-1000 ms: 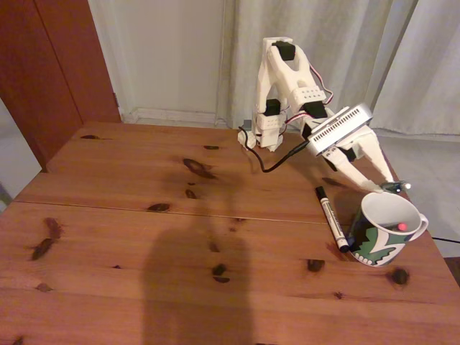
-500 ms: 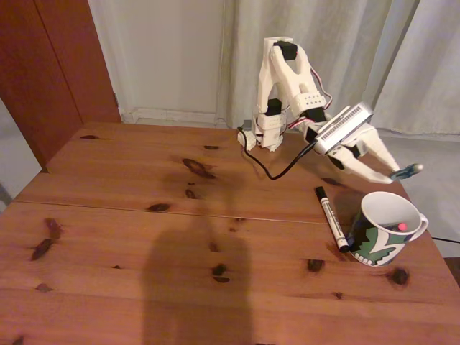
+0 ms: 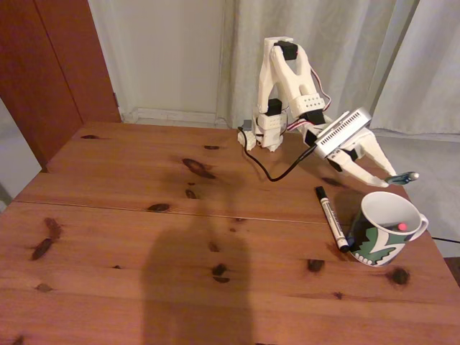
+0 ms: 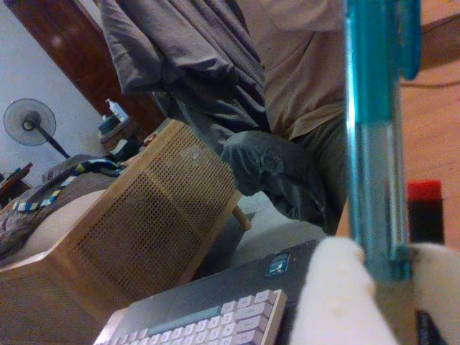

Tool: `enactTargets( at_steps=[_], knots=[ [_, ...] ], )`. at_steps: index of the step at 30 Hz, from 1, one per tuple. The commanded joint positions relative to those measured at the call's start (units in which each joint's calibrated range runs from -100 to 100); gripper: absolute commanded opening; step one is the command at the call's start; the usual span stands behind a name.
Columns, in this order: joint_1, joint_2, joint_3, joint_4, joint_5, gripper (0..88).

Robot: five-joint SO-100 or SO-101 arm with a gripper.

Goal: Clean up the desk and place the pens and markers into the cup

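In the fixed view my gripper (image 3: 387, 180) hangs just above the far rim of the cup (image 3: 374, 241), a white mug with a dark green pattern, near the desk's (image 3: 144, 215) right edge. It is shut on the translucent green pen (image 3: 404, 175), which sticks out to the right. In the wrist view the green pen (image 4: 374, 144) stands upright, clamped between the white fingers (image 4: 327, 295). A red-pink pen end (image 3: 401, 226) shows inside the cup. The white marker (image 3: 331, 218) with black caps lies on the desk, its near end touching the cup's left side.
The arm's base (image 3: 267, 133) stands at the desk's back edge with a black cable (image 3: 277, 167) looping forward. Past the desk, the wrist view shows a seated person (image 4: 287, 108), a wicker box (image 4: 129, 230) and a keyboard (image 4: 208, 323).
The gripper, still holding the green pen, lifted from the cup's rim, swung slightly right, then settled a little lower. Marker and cup have not moved.
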Motion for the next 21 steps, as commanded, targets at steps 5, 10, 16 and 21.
enactTargets(
  at_steps=[5, 10, 16, 21],
  knots=[
    [0.05, -0.05, -1.45, -2.1, 0.23, 0.5],
    [0.37, 0.36, -3.53, -2.1, -0.08, 0.5],
    [1.33, 6.16, -9.3, -2.1, 0.28, 0.5],
    [2.06, 10.46, -14.62, -2.02, 0.34, 0.5]
  ],
)
